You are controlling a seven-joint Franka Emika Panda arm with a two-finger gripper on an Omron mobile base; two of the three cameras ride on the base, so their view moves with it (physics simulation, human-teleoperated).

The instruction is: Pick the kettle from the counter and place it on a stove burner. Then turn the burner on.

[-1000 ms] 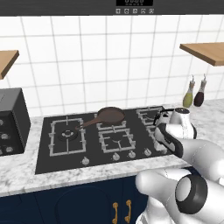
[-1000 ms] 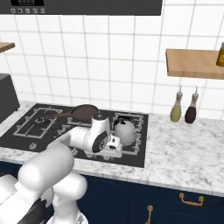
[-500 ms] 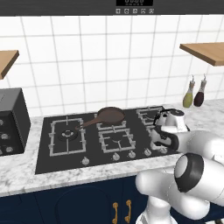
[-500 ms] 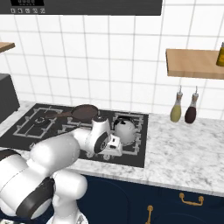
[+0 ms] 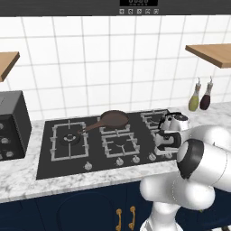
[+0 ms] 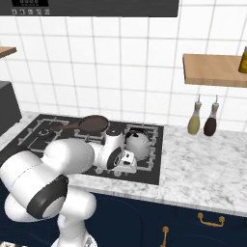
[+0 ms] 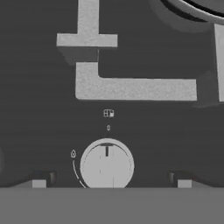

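Note:
The shiny silver kettle [image 5: 177, 121] [image 6: 138, 145] stands upright on the right front burner of the black cooktop [image 5: 49, 160]; its base edge shows at the hand view's top right [image 7: 197, 6]. My gripper [image 5: 159, 152] [image 6: 129, 168] [image 7: 109, 183] points down at the cooktop's front right, just in front of the kettle. It is open, one fingertip [image 7: 40, 182] on each side of a round white burner knob [image 7: 106, 165] and apart from it. The knob's mark points straight up. The marbled counter [image 6: 202, 169] lies to the right.
A brown frying pan [image 5: 113, 119] sits on the middle rear burner. Two slim bottles [image 5: 200, 96] stand by the wall at the right, under a wooden shelf [image 5: 212, 53]. A black appliance [image 5: 11, 124] is at the left. More knobs [image 5: 120, 161] line the cooktop's front.
My hand has drawn back from the kettle and come down over the front knob row, while the elbow swung up and forward. The kettle stays on its burner.

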